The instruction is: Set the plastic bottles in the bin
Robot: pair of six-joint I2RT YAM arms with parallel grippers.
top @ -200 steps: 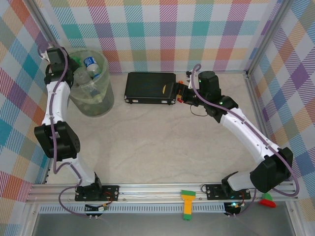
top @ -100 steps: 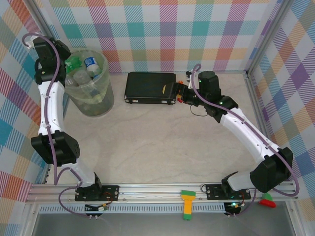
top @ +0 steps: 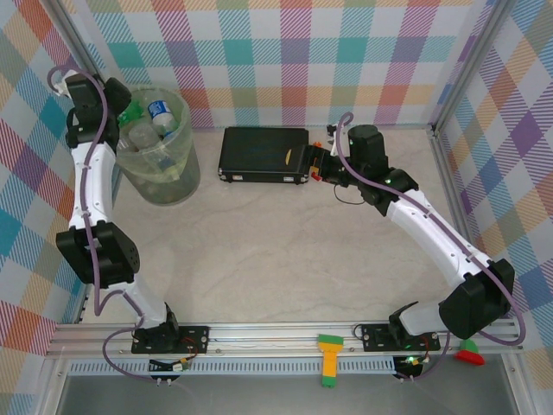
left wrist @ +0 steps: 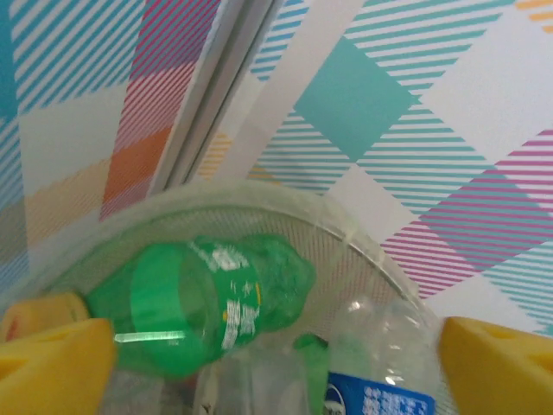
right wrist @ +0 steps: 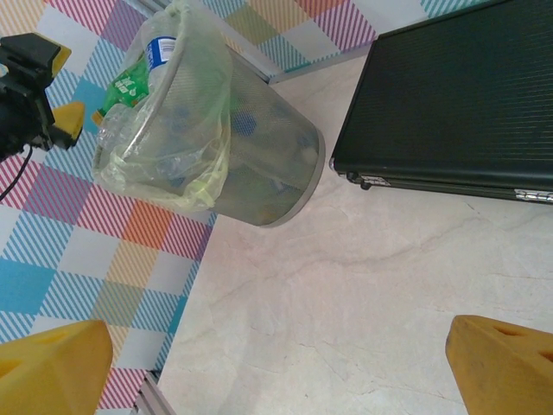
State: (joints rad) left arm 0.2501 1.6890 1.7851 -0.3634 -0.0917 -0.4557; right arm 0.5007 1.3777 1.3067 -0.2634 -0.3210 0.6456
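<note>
Hovering over the far-left rim of the bin (top: 173,177), a tall pale-green bucket at the table's (top: 285,251) far left, the left gripper (left wrist: 276,350) has its yellow fingers spread wide and grasps nothing. Directly under it a green bottle (left wrist: 216,303) lies on its side on top of the pile inside the bin, beside a clear bottle with a blue label (left wrist: 380,393). To the right of the bin sits a flat black case (top: 263,154). Further right of the bin, at the case's far end, the right gripper (right wrist: 276,354) is also wide open and empty. This looks like the drop step, with every visible bottle inside the bin. The next move likely calls for lifting the left arm clear of the rim.
</note>
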